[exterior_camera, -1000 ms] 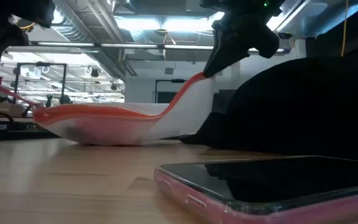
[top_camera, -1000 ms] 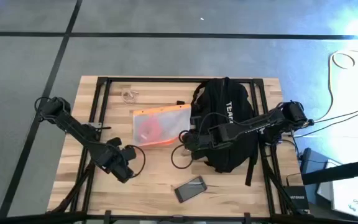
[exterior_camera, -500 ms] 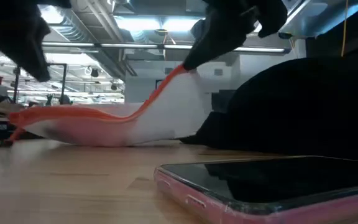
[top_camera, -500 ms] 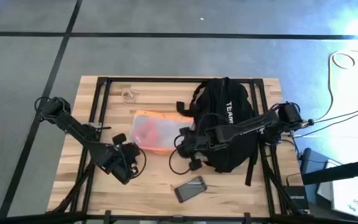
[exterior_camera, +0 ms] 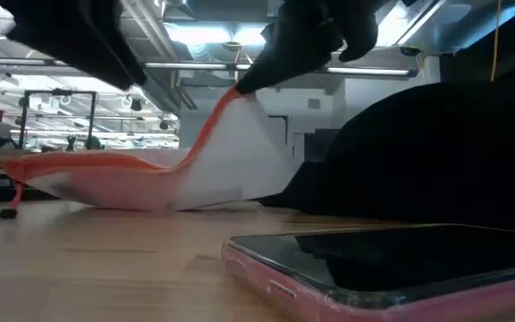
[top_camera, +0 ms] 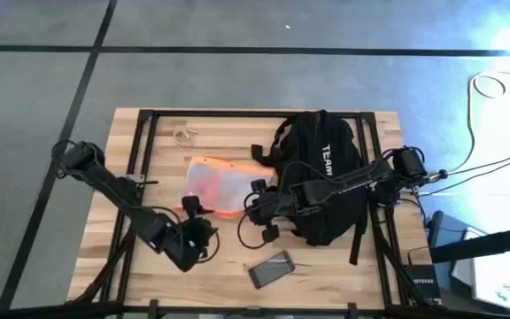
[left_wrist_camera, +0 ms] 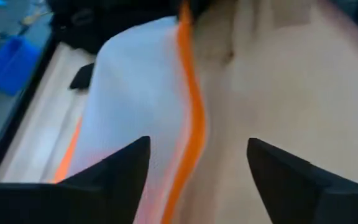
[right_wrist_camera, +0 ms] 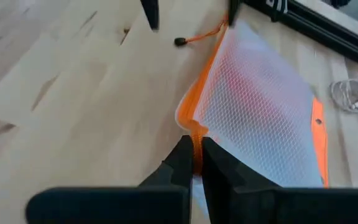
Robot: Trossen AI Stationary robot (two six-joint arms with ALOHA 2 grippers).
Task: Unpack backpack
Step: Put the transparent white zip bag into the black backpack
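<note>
A: While the backpack [top_camera: 326, 190] lies on the right half of the tabletop [top_camera: 228, 257], where do we have our right claw [top_camera: 253, 200]?

B: Just past the backpack's left edge. Its fingers [right_wrist_camera: 188, 163] are pinched together on the orange zipper edge of the mesh pouch [top_camera: 218, 184], and in the low view that corner of the pouch is lifted off the wood while the rest still lies flat

A: And what do we see inside the pouch?

B: Something red showing through the white mesh; we cannot tell what it is

A: Our left claw [top_camera: 204, 232]?

B: Near the front of the tabletop, just beside the pouch's near corner. Its two fingers [left_wrist_camera: 114, 180] stand well apart with nothing between them, and the pouch's orange border runs in front of them

A: Anything else on the wood?

B: A phone [top_camera: 271, 269] in a pink case lies flat near the front edge, apart from the backpack, and a small coil of pale cord [top_camera: 184, 136] sits near the far left corner
</note>
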